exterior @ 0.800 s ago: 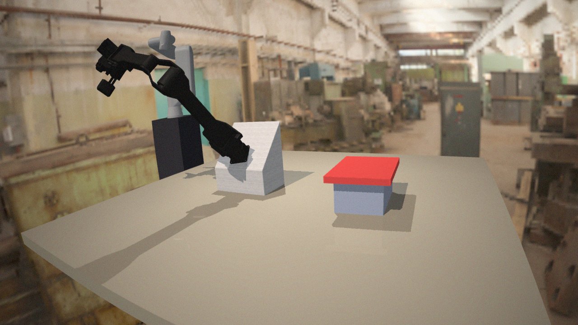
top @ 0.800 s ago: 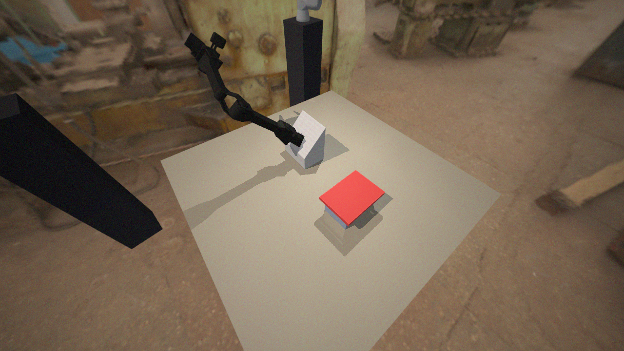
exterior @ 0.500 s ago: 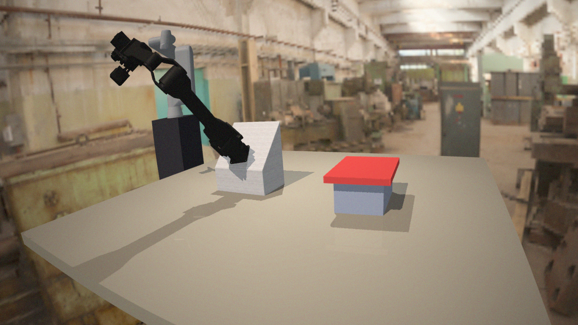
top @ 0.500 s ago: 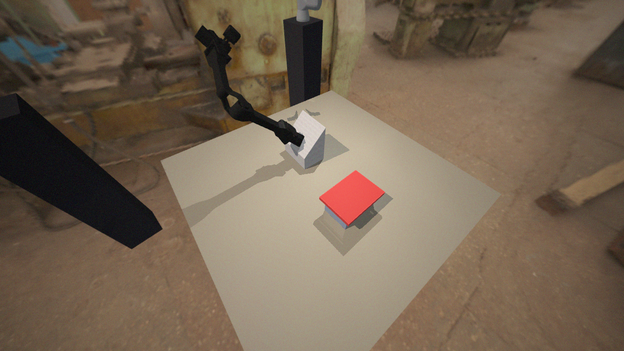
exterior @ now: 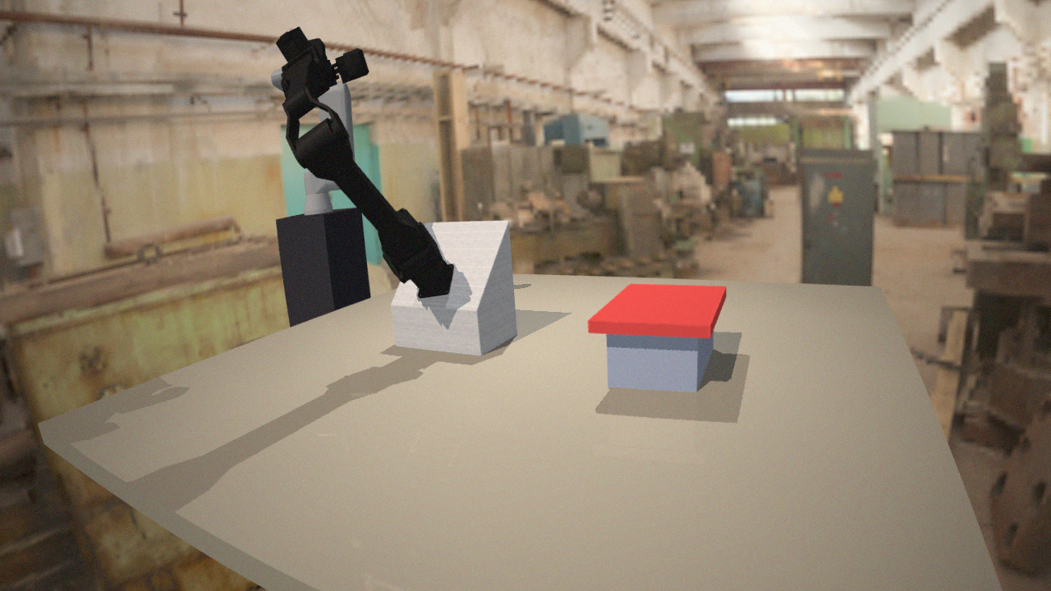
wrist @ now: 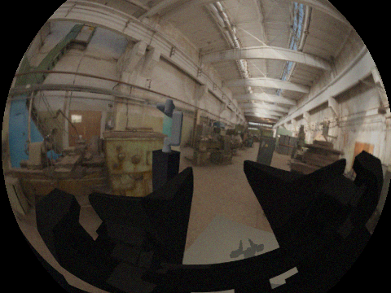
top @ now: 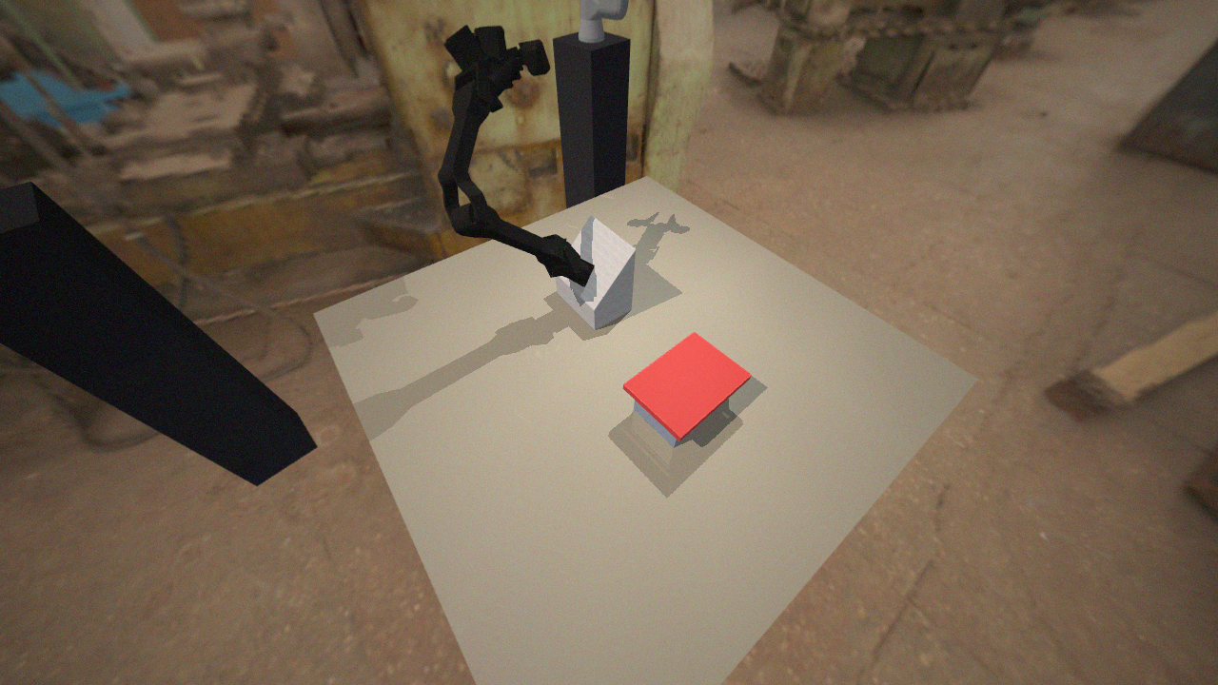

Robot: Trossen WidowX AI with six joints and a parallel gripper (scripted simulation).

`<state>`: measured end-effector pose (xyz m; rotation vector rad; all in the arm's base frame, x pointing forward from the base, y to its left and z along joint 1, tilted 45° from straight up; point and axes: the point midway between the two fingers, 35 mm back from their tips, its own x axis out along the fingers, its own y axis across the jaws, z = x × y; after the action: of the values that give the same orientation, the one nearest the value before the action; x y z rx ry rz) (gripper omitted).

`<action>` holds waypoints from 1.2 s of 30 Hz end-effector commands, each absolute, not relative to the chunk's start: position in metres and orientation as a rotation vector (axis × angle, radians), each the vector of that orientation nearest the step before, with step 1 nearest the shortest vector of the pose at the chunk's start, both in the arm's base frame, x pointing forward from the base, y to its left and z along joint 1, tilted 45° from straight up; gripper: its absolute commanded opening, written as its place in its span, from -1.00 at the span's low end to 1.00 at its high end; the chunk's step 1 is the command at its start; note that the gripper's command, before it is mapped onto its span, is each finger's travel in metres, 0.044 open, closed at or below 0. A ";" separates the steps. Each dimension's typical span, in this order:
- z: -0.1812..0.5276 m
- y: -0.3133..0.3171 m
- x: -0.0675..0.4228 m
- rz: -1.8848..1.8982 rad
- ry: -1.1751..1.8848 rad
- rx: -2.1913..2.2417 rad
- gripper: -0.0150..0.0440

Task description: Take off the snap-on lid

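Note:
The red snap-on lid point(top: 686, 382) point(exterior: 658, 307) sits flat on the grey-blue storage box point(top: 656, 423) point(exterior: 654, 361), right of the middle of the beige table point(top: 553, 528) point(exterior: 514, 485). My gripper point(top: 489, 47) point(exterior: 312, 58) point(wrist: 218, 168) is raised high above the table's far left corner, far from the box and lid. Its fingers stand partly apart with nothing between them. In the wrist view they frame the hall, with only a corner of the table below; the box and lid do not show there.
My arm rises from a white wedge-shaped block point(top: 609, 281) point(exterior: 477, 294) at the table's far side. A black pillar point(top: 592, 110) point(exterior: 319, 264) stands behind it. A large dark beam point(top: 127, 341) juts in at the left of the top view.

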<state>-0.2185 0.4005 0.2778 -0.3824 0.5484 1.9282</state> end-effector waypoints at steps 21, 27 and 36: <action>0.183 0.383 0.118 0.749 0.765 0.122 0.31; 0.161 0.332 0.189 0.445 0.737 0.261 0.31; 0.127 0.215 0.272 -0.060 0.618 0.487 0.31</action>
<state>0.2491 0.2620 0.1385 0.4067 0.6741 0.1232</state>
